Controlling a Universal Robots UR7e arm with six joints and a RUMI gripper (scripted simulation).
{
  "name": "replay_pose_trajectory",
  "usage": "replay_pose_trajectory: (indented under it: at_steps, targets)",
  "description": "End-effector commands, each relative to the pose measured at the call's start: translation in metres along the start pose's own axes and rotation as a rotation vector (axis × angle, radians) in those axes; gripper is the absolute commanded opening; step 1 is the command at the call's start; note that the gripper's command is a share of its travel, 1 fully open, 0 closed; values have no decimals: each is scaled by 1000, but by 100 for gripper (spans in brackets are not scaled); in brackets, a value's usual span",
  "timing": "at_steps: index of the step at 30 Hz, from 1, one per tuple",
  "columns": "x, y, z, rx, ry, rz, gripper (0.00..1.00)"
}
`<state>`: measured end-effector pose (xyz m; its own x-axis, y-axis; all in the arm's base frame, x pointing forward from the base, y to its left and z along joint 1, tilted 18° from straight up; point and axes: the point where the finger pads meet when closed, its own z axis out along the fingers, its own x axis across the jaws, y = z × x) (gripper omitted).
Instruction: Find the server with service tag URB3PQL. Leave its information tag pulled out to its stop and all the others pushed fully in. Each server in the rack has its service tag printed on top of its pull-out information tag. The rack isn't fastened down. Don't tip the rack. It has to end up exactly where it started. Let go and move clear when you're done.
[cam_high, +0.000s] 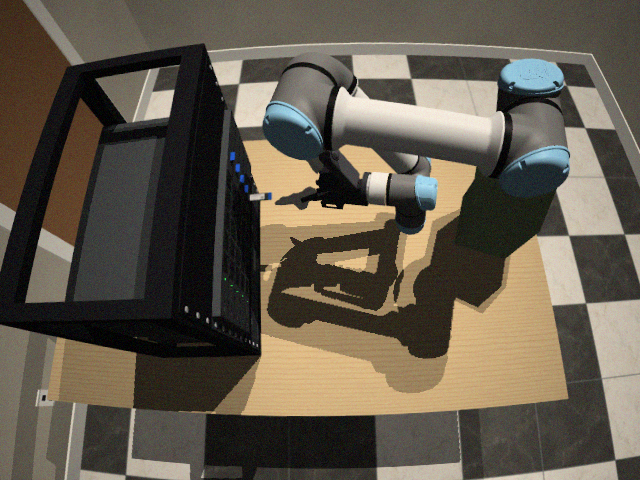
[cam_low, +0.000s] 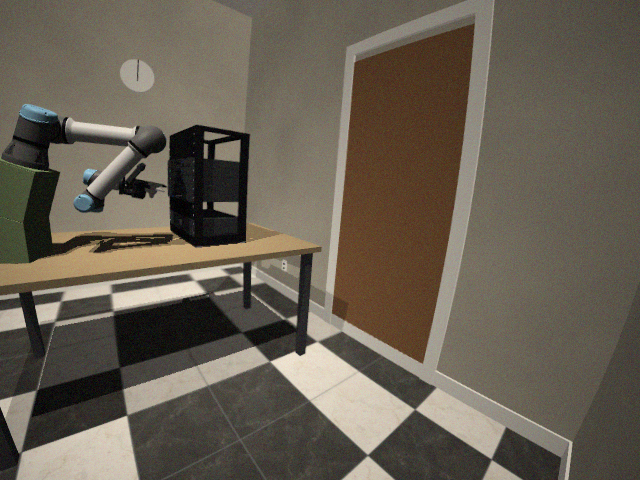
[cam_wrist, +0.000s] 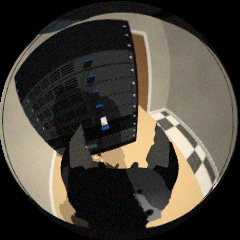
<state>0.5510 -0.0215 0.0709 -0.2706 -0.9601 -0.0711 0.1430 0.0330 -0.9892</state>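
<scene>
"Rack (cam_high: 192, 155) (cam_low: 198, 186) (cam_wrist: 132, 95) upright on the worktop (cam_high: 465, 382) (cam_low: 284, 249) (cam_wrist: 144, 120). Tag count?"

"Five blue ends on the rack's front, from top and wrist. One tag (cam_high: 260, 196) (cam_wrist: 104, 121) juts out, lowest of the five. Four tags (cam_high: 237, 167) (cam_wrist: 91, 78) sit in against the rack, above it. Exterior shows none of them."

"Which is URB3PQL?"

"Print too small to read. Cannot say which tag is its, nor whether the jutting one is at its stop."

"Jaws (cam_high: 281, 201) (cam_low: 163, 188)?"

"One pair, spread apart, nothing between. Off the rack's front, near the jutting tag, not touching it. Wrist gives the gap best."

"Lights?"

"Four green lights (cam_high: 231, 285) (cam_wrist: 32, 110) on the rack's front, wrist count. Exterior alone has the clock (cam_low: 136, 75), one, on the wall beyond the rack."
</scene>
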Motion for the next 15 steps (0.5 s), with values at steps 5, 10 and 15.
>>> replay_pose_trajectory:
  at_steps: [5,10,15]
  targets:
    - [0,-1,0,-6,9,44,100]
    - [-1,-1,0,-10,15,76,100]
    - [-1,-1,0,-15,22,108,100]
